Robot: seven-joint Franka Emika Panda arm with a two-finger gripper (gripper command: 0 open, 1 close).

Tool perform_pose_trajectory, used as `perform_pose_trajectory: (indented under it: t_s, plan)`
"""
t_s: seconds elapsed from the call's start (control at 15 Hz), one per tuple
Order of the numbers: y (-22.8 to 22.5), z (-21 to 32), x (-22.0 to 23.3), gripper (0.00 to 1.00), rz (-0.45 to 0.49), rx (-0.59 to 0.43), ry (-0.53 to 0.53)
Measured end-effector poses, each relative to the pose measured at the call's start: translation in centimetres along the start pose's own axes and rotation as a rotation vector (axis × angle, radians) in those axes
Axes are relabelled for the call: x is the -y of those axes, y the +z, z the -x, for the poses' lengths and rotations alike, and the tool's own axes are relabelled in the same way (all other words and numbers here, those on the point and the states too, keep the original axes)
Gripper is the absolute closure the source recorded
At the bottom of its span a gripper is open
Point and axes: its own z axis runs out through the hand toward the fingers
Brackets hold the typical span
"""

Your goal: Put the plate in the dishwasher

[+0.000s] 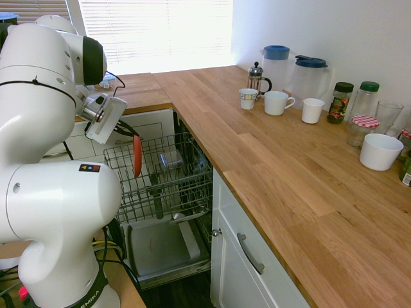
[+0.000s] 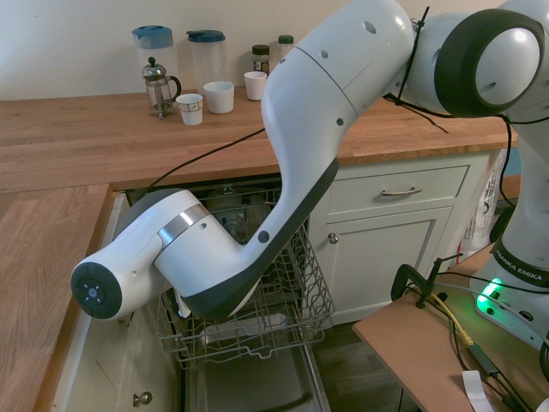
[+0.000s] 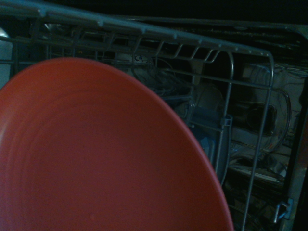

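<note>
The coral-red plate (image 1: 137, 157) is held on edge, its lower part still above the wires of the grey rack (image 1: 170, 183) of the open dishwasher (image 1: 164, 247). My gripper (image 1: 132, 135) is above the rack, shut on the plate's top rim. In the wrist view the plate (image 3: 96, 159) fills the near half of the picture, with the rack's wires (image 3: 226, 96) behind it. In the second exterior view my own arm hides the gripper and the plate, and only the pulled-out rack (image 2: 296, 300) shows.
The dishwasher door (image 1: 154, 250) lies open and flat below the rack. White cabinet drawers (image 1: 247, 256) flank it. On the wooden counter (image 1: 289, 167) stand mugs (image 1: 277, 102), a French press (image 1: 257, 78), two pitchers (image 1: 309, 77), jars and a white bowl (image 1: 381, 151).
</note>
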Motion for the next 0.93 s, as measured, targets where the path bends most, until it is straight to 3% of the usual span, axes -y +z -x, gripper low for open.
perform_pose_trajectory:
  t_s: [0.73, 0.8, 0.93]
  plan:
    - [2.5, 2.6, 5.6, 1.0, -0.048, -0.012, 0.008]
    - [2.7, 2.4, 5.7, 0.0, -0.048, -0.011, 0.01]
    - [2.9, 2.2, 5.9, 0.0, -0.051, -0.011, 0.009]
